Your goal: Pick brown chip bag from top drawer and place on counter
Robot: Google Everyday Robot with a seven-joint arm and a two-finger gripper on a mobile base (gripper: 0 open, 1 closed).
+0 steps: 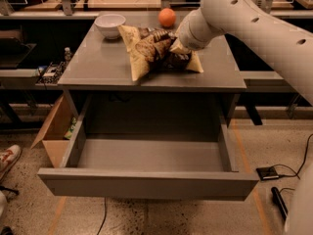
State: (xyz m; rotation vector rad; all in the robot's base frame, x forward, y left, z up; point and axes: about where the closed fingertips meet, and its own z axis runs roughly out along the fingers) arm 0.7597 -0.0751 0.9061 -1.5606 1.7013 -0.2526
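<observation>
Camera view: the bag point(146, 53) lies on the counter point(98, 67), crumpled and propped up, with one corner pointing toward the front edge. The gripper point(172, 47) is at the bag's right side, against it, at the end of the arm point(254, 23) that reaches in from the right. The wrist hides the gripper's tip, so it cannot be told whether it clamps the bag or has let go. The drawer point(146, 182) stands pulled out below the counter, and no bag is in it. A bowl point(109, 24) and an orange point(167, 17) sit at the back of the counter, the bowl just beside the bag's upper left corner. Judgement: the step in hand is the placing, at or near its end. The next move calls for a full release, then a withdrawal up and to the right, clear of the bowl and the orange, so that the bag is not dragged toward the edge.
</observation>
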